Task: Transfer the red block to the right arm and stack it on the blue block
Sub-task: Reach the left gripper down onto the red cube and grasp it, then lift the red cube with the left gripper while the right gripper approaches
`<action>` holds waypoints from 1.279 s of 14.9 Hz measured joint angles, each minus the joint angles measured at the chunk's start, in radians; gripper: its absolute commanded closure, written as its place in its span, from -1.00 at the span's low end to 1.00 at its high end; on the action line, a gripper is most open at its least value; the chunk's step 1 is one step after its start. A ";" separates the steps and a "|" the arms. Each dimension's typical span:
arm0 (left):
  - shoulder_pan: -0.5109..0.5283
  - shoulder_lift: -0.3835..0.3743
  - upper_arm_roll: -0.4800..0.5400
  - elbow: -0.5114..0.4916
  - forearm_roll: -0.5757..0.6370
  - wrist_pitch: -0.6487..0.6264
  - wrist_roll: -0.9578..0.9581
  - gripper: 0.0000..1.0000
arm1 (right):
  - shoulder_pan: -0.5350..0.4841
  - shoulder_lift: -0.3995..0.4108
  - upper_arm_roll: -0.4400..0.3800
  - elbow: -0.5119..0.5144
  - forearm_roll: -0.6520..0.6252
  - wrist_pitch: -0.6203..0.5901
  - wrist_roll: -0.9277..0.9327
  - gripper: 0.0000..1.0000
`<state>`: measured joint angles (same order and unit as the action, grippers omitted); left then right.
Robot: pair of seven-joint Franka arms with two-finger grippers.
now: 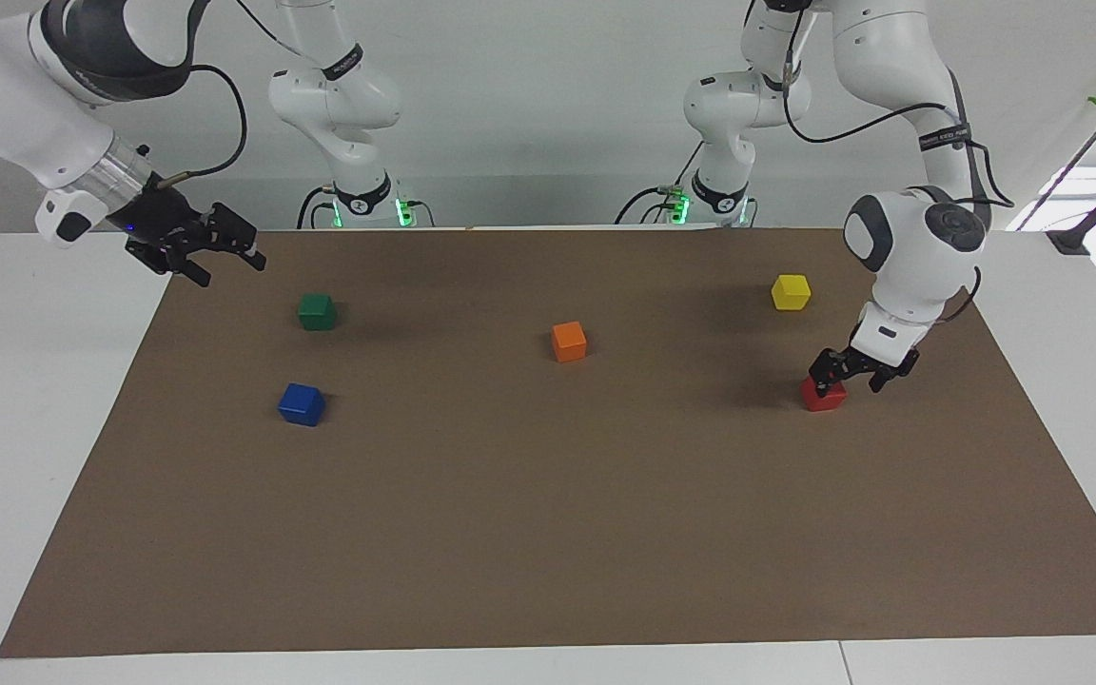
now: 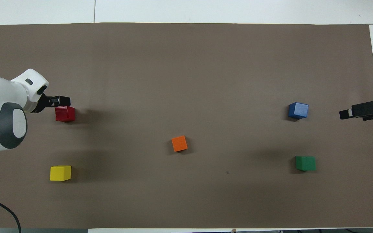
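Found the left pincer [image 1: 852, 373] low at the red block [image 1: 823, 395], fingers spread just above the cube's top and not yet closed on it; block seated on the brown mat [image 1: 548, 533] of the bench, toward the left arm's end, farther from the robots than the yellow block [image 1: 791, 291]. Judged this the opening step, the pick before any handover, nothing lifted. Placed the blue block [image 1: 302, 403] flat on the mat toward the right arm's end, farther from the robots than the green block [image 1: 317, 310], top bare and ready to take a cube. Noted the orange block [image 1: 568, 341] mid-mat, between the two ends. Saw the right pincer [image 1: 215, 249] raised over the mat's edge near the blue block, fingers parted and holding nothing, moving in over the mat
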<state>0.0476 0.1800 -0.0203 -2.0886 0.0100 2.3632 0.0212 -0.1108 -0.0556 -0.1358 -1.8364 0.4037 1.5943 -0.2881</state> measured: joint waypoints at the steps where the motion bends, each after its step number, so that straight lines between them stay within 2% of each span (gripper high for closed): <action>1: 0.000 0.014 0.000 0.000 0.000 0.003 0.000 -1.00 | -0.014 0.000 -0.001 -0.030 0.068 0.001 -0.033 -1.00; 3: 0.000 0.035 0.000 0.000 0.000 0.004 0.000 -1.00 | -0.048 0.000 -0.001 -0.100 0.218 0.001 -0.129 -1.00; 4: 0.000 0.041 0.000 -0.002 0.000 0.004 0.000 -0.82 | -0.065 0.001 -0.002 -0.140 0.288 0.001 -0.190 -1.00; 5: 0.000 0.044 0.000 -0.005 0.000 0.004 0.000 -0.26 | -0.076 0.001 -0.003 -0.181 0.353 0.000 -0.249 -1.00; 6: 0.000 0.044 0.001 -0.013 0.000 0.004 0.000 0.50 | -0.080 0.001 -0.004 -0.219 0.411 -0.003 -0.293 -1.00; 7: 0.000 0.044 0.001 -0.023 0.000 0.004 -0.001 0.99 | -0.080 0.000 -0.003 -0.254 0.468 -0.007 -0.317 -1.00; 10: 0.000 0.044 0.002 -0.034 0.000 -0.002 -0.046 1.00 | -0.075 -0.010 0.002 -0.334 0.609 -0.032 -0.341 -1.00; 12: 0.000 0.041 -0.002 -0.010 -0.001 -0.057 -0.139 1.00 | -0.071 -0.026 0.005 -0.371 0.671 -0.066 -0.344 -1.00; 14: -0.006 0.030 -0.015 0.059 -0.005 -0.174 -0.281 1.00 | -0.069 -0.035 0.005 -0.425 0.759 -0.128 -0.376 -1.00; 16: -0.033 0.002 -0.029 0.158 -0.054 -0.353 -0.408 1.00 | -0.069 -0.037 0.005 -0.492 0.850 -0.192 -0.407 -1.00; 19: -0.088 -0.091 -0.035 0.263 -0.180 -0.592 -0.541 1.00 | -0.062 -0.037 0.006 -0.582 1.009 -0.298 -0.414 -1.00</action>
<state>-0.0409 0.0893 -0.0555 -1.8255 -0.1697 1.7707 -0.5203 -0.1723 -0.0926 -0.1300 -2.4183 1.4123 1.2966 -0.7025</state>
